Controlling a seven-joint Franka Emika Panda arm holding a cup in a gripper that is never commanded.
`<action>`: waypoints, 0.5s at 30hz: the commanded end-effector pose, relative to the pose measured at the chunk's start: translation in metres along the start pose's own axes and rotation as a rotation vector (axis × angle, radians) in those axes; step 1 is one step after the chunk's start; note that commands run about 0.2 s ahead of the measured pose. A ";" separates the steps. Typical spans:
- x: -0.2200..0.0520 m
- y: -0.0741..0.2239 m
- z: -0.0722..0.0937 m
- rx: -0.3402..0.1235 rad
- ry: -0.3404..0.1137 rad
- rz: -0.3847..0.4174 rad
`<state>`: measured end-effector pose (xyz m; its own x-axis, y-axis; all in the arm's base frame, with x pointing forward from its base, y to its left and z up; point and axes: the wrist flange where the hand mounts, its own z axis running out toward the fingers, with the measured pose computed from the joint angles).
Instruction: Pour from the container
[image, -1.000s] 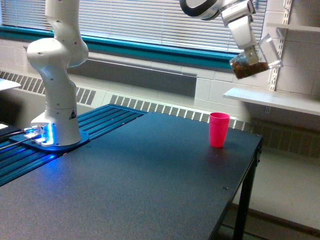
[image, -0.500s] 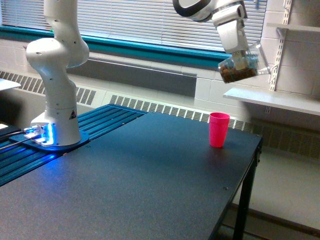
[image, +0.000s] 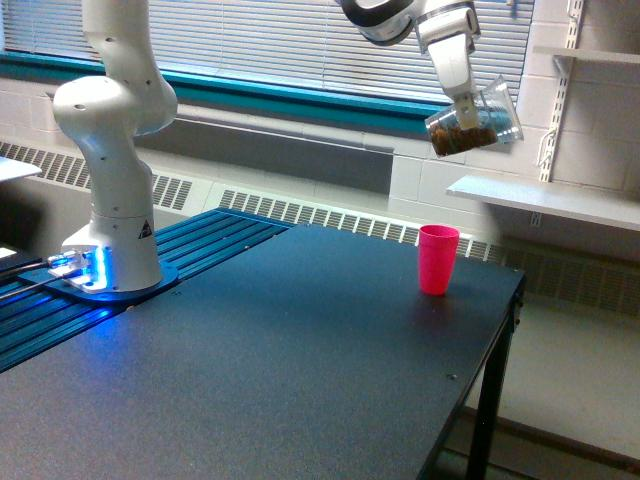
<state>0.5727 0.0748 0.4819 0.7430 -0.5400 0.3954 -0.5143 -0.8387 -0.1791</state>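
Observation:
The container (image: 472, 122) is a clear plastic cup with brown granular bits settled at its bottom. It hangs high in the air, tipped nearly on its side with its mouth toward the exterior view's right. My gripper (image: 466, 112) is shut on the container from above. A pink cup (image: 438, 259) stands upright on the dark table (image: 280, 360), well below the container and slightly toward the exterior view's left of it. No bits are falling.
The arm's white base (image: 112, 180) stands at the table's left on blue slats. A white wall shelf (image: 545, 200) juts out behind, just below the container. The table's right edge (image: 500, 350) runs close to the pink cup.
The gripper has carried the container toward the exterior view's left and slightly up. The container is tipped further over. The pink cup has not moved.

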 end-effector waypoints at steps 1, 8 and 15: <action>-0.028 -0.019 -0.010 0.017 0.022 0.012; -0.057 -0.028 -0.010 0.014 0.033 -0.008; -0.084 -0.029 -0.008 -0.002 0.033 -0.016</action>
<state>0.5342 0.1359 0.4626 0.7671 -0.4802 0.4254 -0.4659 -0.8728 -0.1452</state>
